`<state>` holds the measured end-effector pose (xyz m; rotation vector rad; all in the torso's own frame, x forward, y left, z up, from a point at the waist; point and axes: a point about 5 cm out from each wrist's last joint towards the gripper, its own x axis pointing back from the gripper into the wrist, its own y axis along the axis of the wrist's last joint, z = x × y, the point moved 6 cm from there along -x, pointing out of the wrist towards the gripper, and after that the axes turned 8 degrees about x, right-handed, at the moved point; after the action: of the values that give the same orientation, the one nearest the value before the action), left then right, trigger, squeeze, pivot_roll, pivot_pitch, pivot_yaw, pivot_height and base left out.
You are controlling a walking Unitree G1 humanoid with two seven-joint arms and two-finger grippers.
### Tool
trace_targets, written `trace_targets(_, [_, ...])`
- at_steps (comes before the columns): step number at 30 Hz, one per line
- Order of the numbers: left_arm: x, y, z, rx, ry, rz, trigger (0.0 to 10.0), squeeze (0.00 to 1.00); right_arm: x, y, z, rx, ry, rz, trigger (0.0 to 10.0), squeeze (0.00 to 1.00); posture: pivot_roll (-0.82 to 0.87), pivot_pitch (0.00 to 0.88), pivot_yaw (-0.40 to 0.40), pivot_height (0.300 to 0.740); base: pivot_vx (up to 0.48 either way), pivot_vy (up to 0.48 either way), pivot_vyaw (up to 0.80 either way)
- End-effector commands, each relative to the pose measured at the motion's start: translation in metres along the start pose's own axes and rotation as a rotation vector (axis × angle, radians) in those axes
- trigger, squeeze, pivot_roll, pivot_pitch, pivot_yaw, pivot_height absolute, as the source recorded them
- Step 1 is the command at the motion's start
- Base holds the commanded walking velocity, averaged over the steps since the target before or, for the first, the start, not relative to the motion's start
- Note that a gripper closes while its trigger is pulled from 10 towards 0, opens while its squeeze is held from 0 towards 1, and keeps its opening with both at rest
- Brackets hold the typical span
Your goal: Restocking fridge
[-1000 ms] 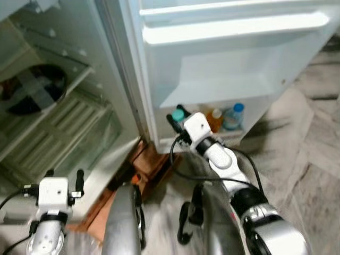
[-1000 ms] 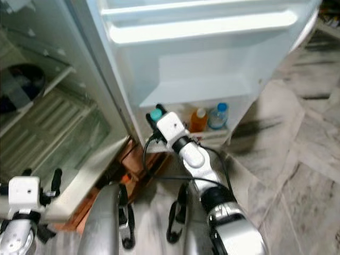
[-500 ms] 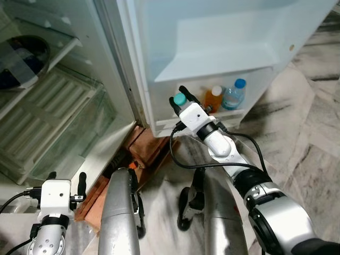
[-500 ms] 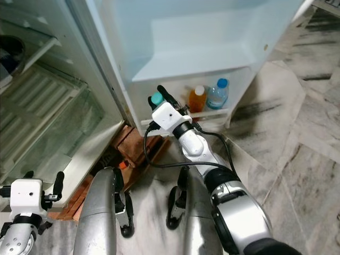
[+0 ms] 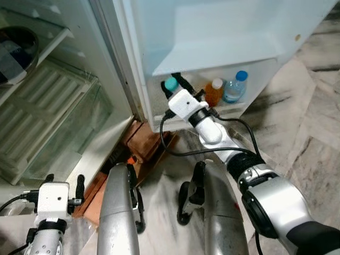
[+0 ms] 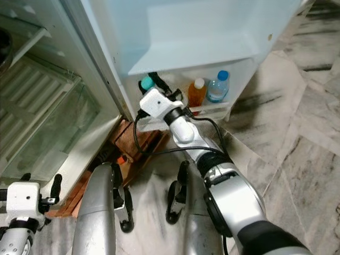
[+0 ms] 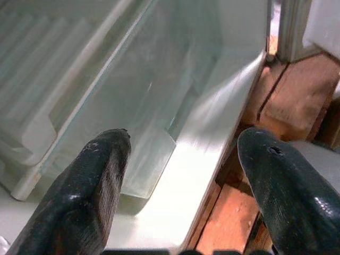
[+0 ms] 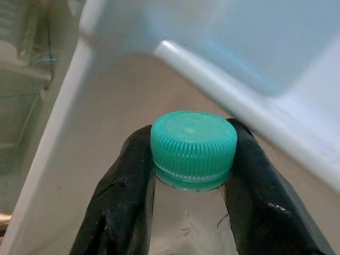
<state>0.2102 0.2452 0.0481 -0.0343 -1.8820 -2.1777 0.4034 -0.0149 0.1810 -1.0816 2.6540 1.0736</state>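
While our right gripper (image 5: pixel 172 86) clamps the teal-capped bottle (image 8: pixel 193 159) just under its cap, we hold it upright at the left end of the bottom door shelf (image 5: pixel 234 109) of the open fridge. Its long axis runs vertical, square to our fingers (image 8: pixel 121 202), which grip it from both sides of the neck. An orange bottle (image 5: pixel 214 92) and a blue-capped water bottle (image 5: pixel 234 88) already stand toward the shelf's right end, well apart from ours, so the free slot lies at the left end, close to the gripper. We judge the bottle must go straight down behind the shelf's front rail, staying under the overhanging door bin (image 5: pixel 212 37). Our left gripper (image 7: pixel 180 175) hangs low by the fridge's bottom edge, fingers spread and holding nothing; the right arm is plainly the nearer one.
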Motion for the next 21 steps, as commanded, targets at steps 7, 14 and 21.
trace_targets(7, [0.02, -0.009, 0.003, 0.0, -0.002, 0.063, 10.0, 0.0, -0.007, 0.005, 0.009, 0.015, 0.025, 0.005, 10.0, 0.0, 0.29, 0.413, 0.02, 0.565, 0.0, 0.0, 0.0])
trace_targets(14, [0.028, -0.009, 0.007, -0.01, 0.005, 0.077, 10.0, 0.0, 0.022, -0.051, 0.019, -0.13, 0.022, 0.298, 10.0, 0.0, 0.32, 0.431, 0.025, 0.565, 0.0, 0.0, 0.0])
trace_targets(21, [0.029, -0.008, 0.01, -0.02, 0.005, 0.086, 10.0, 0.0, 0.028, -0.063, 0.014, -0.175, -0.017, 0.361, 10.0, 0.0, 0.32, 0.432, 0.034, 0.565, 0.0, 0.0, 0.0])
